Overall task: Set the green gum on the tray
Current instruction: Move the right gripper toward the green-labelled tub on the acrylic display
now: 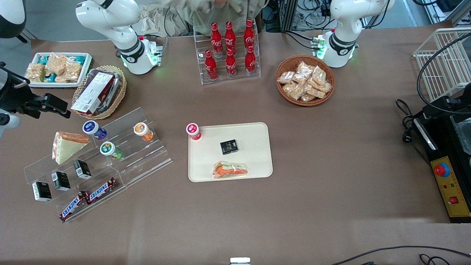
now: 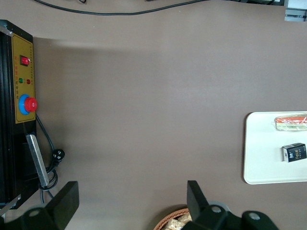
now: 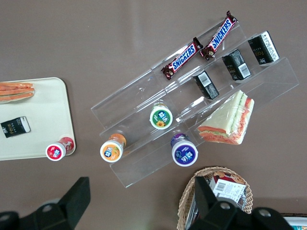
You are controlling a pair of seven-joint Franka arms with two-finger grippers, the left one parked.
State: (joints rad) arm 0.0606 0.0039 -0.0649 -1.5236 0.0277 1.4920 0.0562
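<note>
The green gum (image 1: 108,149) (image 3: 161,117) stands upright on the middle step of a clear acrylic stand (image 1: 147,162), its white cap with a green label facing up. The cream tray (image 1: 254,132) (image 3: 43,100) (image 2: 261,153) lies flat mid-table, beside the stand toward the parked arm's end. My gripper (image 1: 55,106) (image 3: 141,194) hangs open and empty above the table, beside a wicker basket, farther from the front camera than the gum and well apart from it.
On the stand are also an orange-labelled bottle (image 1: 141,130), a purple-labelled bottle (image 1: 92,129), a sandwich (image 1: 66,145), small black boxes and Snickers bars (image 1: 88,198). The tray holds a red-labelled bottle (image 1: 193,130), a black box (image 1: 229,146) and a sandwich (image 1: 230,170). The wicker basket (image 1: 99,92) holds a box.
</note>
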